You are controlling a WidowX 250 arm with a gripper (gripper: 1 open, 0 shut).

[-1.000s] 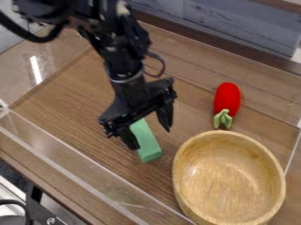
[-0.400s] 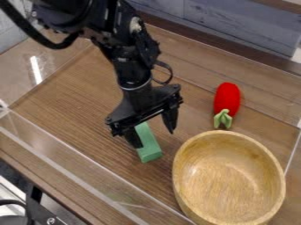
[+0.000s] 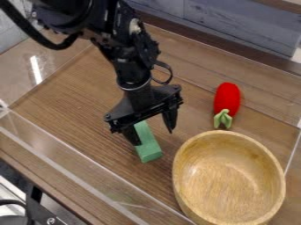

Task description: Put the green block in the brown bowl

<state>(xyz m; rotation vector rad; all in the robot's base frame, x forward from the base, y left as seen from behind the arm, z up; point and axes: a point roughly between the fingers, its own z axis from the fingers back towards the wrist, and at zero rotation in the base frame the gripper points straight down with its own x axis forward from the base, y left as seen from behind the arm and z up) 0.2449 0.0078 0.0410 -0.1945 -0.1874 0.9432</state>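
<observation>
The green block lies flat on the wooden table, just left of the brown bowl, which sits at the lower right and holds nothing. My gripper hangs from the black arm, pointing steeply down over the block's far end. Its jaws are open, one black finger standing left of the block and the other on the right above it. The block's upper end is partly hidden behind the fingers. Whether the fingers touch the block I cannot tell.
A red pepper-shaped toy with a green stem lies behind the bowl at the right. A clear plastic wall runs along the table's front and left edges. The arm reaches in from the upper left.
The gripper has rolled a little about its own axis and sunk slightly toward the block. The block, bowl and toy have not moved.
</observation>
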